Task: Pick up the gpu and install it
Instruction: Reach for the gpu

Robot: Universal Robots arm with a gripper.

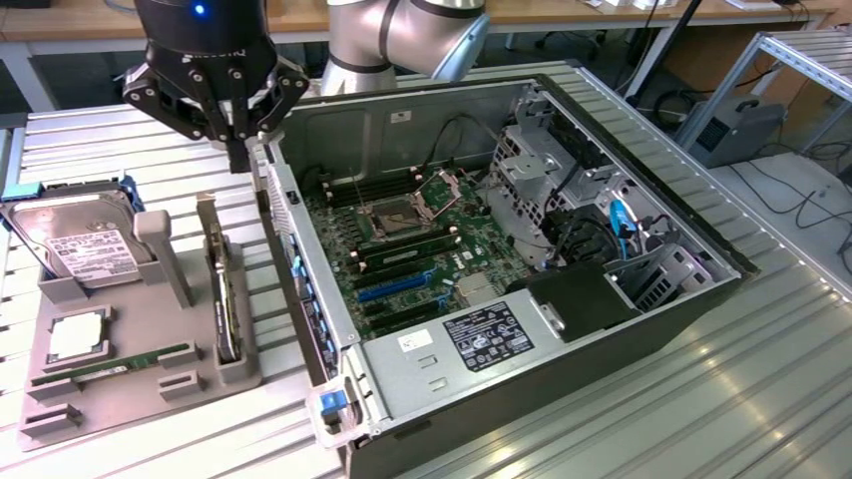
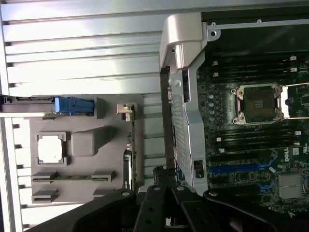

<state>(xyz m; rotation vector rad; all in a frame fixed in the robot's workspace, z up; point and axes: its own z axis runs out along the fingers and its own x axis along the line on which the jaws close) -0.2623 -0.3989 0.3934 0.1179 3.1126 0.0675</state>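
Gripper (image 1: 239, 160): jaws together, nothing between them. It hangs tips-down over the strip between the fixture and the computer case, close to the case's rear-panel corner. In the wrist view the gripper (image 2: 163, 175) sits above the case's side rim.

Gpu (image 1: 226, 304): not picked up. It stands on its long edge in the slot along the edge of the grey fixture (image 1: 147, 329) that faces the case. In the wrist view the gpu (image 2: 127, 164) shows as a thin dark strip, edge-on, on that same side of the fixture (image 2: 106, 154). Gripper and gpu are apart, with no contact.

Desk (image 1: 665, 399): slatted metal top, and it carries both fixture and case. The fixture lies toward the edge at the exterior view's left, with the case beside it.

Other parts on the fixture:
- hard drive (image 1: 87, 249), white label, leaning at the fixture's far end
- processor (image 1: 78, 334) (image 2: 50, 148), lying flat in a pocket
- memory stick (image 1: 114, 367) (image 2: 72, 176), standing on its long edge near the fixture's near edge

Computer case (image 1: 399, 379) (image 2: 183, 43): lying on its side, panel off. The motherboard (image 1: 413, 249) (image 2: 251, 145) is exposed and the CPU socket (image 1: 395, 213) (image 2: 258, 101) is open. I see no card standing in the blue expansion slots (image 1: 386, 289).
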